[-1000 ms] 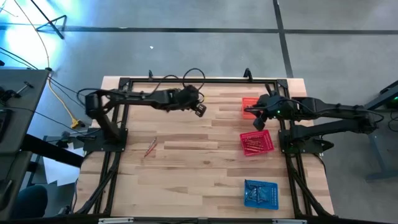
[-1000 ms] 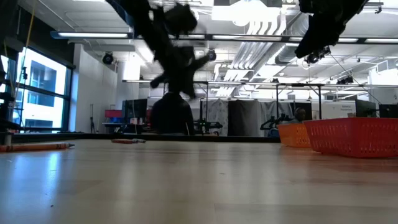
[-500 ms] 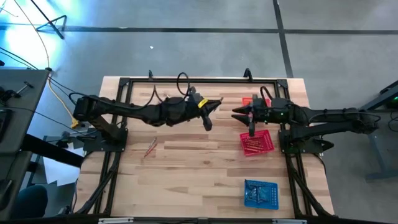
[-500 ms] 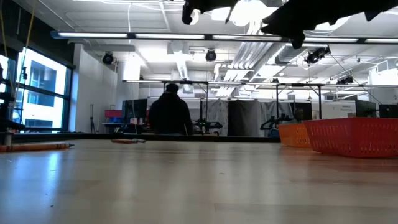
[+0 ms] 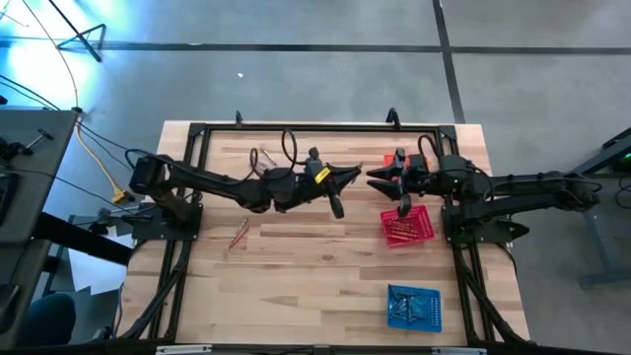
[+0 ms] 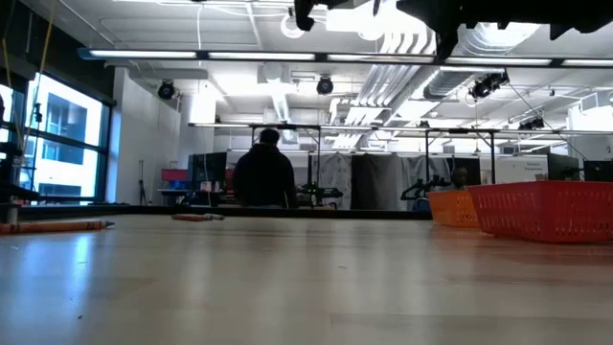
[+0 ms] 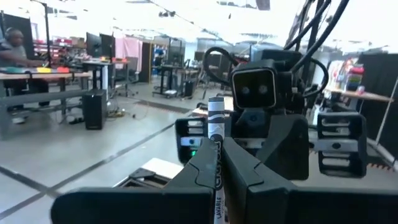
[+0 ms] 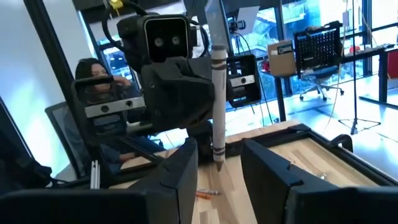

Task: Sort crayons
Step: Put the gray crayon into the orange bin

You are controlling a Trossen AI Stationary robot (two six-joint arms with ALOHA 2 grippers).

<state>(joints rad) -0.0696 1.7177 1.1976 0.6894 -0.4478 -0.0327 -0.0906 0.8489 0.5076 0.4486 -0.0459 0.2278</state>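
Note:
My left gripper (image 5: 350, 176) is over the table's middle, well above it, and is shut on a grey crayon (image 7: 215, 134). My right gripper (image 5: 375, 178) faces it, open. In the right wrist view the crayon (image 8: 217, 106) stands upright just ahead of that gripper's two fingers (image 8: 186, 168), which stand to either side of its lower end without touching it. Two loose reddish crayons (image 5: 239, 234) lie flat on the table at the left. They also show in the low view (image 6: 57, 226). My left gripper pinches the grey crayon's wrapped shaft (image 7: 216, 163) between its two fingers. The fingers lie level and point toward the table's right, across the crayon. The crayon stands upright and clear of the table, and its upper end (image 7: 214, 109) sticks out above the fingers.
A red basket (image 5: 407, 227) with crayons stands right of centre. A blue basket (image 5: 414, 306) stands near the front right. An orange basket (image 6: 450, 206) lies mostly under the right arm. A person (image 6: 265, 177) sits beyond the table's far edge.
My left gripper has risen out of the low view and gone toward the table's right, turning level, with the crayon in it. My right gripper has gone toward the table's left, from over the orange basket. The two now face each other closely.

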